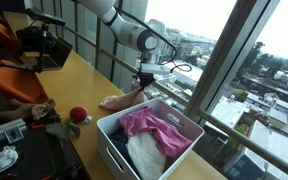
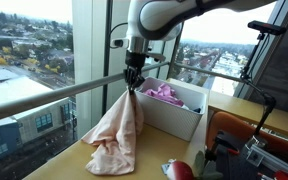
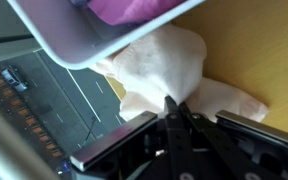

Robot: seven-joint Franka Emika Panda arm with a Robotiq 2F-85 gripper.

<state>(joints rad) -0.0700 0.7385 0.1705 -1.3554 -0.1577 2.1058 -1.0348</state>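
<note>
While the arm reaches down at the window edge of the desk (image 2: 159, 158), the scene reads from left to right as follows. Farthest left, a window rail (image 2: 44, 98) runs behind the desk. Next comes the peach cloth (image 2: 117, 128), hanging as a cone from the pincer (image 2: 134, 86), with its top bunched and its lower folds resting on the desk. The pincer points straight down, its jaws pressed together on the cloth's upper fold. The wrist view shows the fabric spreading out beyond the fingertips (image 3: 171, 108). Just to the right stands the white basket (image 2: 179, 122). Whether cloth and basket touch cannot be told. A pink garment (image 2: 164, 93) lies heaped inside it. A red ball (image 1: 77, 115) sits on the desk, well apart from the basket. The step in hand appears to be the lift of a freshly seized cloth, only part done, since the hem lies on the desk. The next move would call for height enough to clear the basket's rim, then travel rightward with a firm grip on the thin fabric.
</note>
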